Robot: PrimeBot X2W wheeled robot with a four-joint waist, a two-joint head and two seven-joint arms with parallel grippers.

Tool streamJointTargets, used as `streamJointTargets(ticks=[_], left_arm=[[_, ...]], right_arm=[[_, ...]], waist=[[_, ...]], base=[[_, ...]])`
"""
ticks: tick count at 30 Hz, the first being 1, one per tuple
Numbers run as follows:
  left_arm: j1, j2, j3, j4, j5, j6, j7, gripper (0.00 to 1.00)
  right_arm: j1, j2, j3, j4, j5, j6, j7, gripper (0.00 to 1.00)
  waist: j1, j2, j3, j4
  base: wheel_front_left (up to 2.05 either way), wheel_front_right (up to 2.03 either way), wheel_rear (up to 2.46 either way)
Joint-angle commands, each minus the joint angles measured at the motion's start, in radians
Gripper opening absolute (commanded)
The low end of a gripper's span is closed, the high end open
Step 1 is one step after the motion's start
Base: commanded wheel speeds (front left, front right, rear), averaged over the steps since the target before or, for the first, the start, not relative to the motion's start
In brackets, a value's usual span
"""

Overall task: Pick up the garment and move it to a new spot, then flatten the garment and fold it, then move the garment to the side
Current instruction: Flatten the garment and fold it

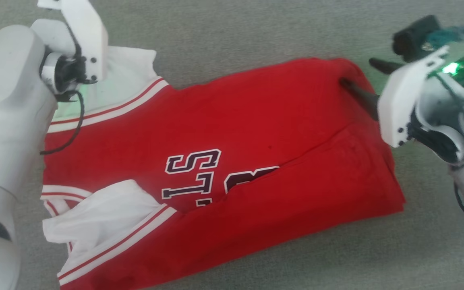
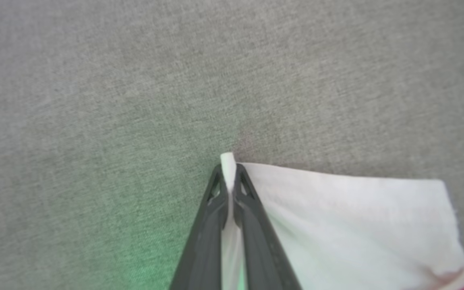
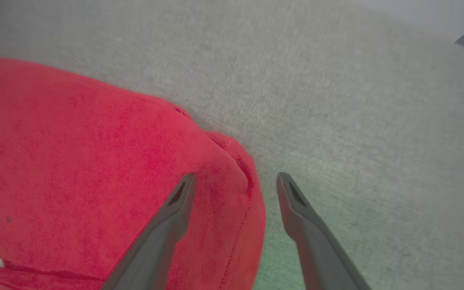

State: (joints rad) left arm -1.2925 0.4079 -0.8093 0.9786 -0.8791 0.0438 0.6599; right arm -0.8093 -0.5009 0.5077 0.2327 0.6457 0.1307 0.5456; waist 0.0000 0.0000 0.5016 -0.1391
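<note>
Red garment (image 1: 232,133) looks half folded: left hand (image 2: 228,169) pinches its white corner, right hand (image 3: 236,177) is spread, more folding to do.

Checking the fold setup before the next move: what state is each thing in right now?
garment: lying partly folded, a red flap over its number
left gripper: shut on the garment's white corner
right gripper: open, straddling the garment's red edge

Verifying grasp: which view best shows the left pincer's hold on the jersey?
Left wrist view: left pincer shut on the garment at its white edge. Head view: its wrist block hides the fingers. Right wrist view: red hem by the open right pincer.
</note>
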Motion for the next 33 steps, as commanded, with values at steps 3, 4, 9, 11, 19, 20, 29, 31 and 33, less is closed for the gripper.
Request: streamJointTargets(ticks=[3,4,9,11,19,20,29,31,33], left_arm=[[0.016,-0.033,-0.019,0.047,0.005,-0.011,-0.02,0.0],[0.016,-0.033,-0.019,0.047,0.005,-0.011,-0.02,0.0],[-0.004,-0.057,-0.025,0.078,0.01,-0.031,-0.047,0.0],[-0.011,-0.063,-0.023,0.089,0.007,-0.038,-0.062,0.0],[-0.035,-0.082,-0.022,0.114,0.0,-0.082,-0.1,0.0],[-0.035,-0.084,-0.023,0.115,-0.003,-0.087,-0.095,0.0],[0.014,-0.089,-0.047,0.043,-0.02,-0.123,-0.02,0.0],[0.036,-0.082,-0.056,0.004,-0.02,-0.112,-0.002,0.0],[0.061,-0.072,-0.06,-0.047,-0.023,-0.096,0.016,0.0]], right_arm=[[-0.078,0.008,0.088,0.094,0.046,0.0,0.064,1.0],[-0.078,0.008,0.088,0.094,0.046,0.0,0.064,1.0],[-0.125,0.026,0.189,0.203,0.107,0.0,0.115,0.67],[-0.141,0.025,0.214,0.234,0.124,0.0,0.108,0.0],[-0.176,-0.023,0.263,0.269,0.15,-0.001,-0.028,0.0],[-0.17,-0.028,0.267,0.268,0.157,-0.001,-0.044,0.0],[-0.068,-0.101,0.247,0.244,0.193,-0.001,-0.154,0.0],[-0.036,-0.121,0.232,0.233,0.197,-0.001,-0.169,0.0],[-0.004,-0.138,0.208,0.22,0.197,-0.001,-0.182,0.0]], waist=[[0.0,0.0,0.008,0.022],[0.0,0.0,0.008,0.022],[0.0,0.0,0.003,0.039],[0.0,0.0,-0.003,0.046],[0.0,0.0,-0.066,0.079],[0.0,0.0,-0.078,0.084],[0.0,0.0,-0.196,0.146],[0.0,0.0,-0.219,0.161],[0.0,0.0,-0.24,0.174]], base=[[0.0,0.0,0.0],[0.0,0.0,0.0],[0.0,0.0,0.0],[0.0,0.0,0.0],[0.0,0.0,0.0],[0.0,0.0,0.0],[0.0,0.0,0.0],[0.0,0.0,0.0],[0.0,0.0,0.0]])
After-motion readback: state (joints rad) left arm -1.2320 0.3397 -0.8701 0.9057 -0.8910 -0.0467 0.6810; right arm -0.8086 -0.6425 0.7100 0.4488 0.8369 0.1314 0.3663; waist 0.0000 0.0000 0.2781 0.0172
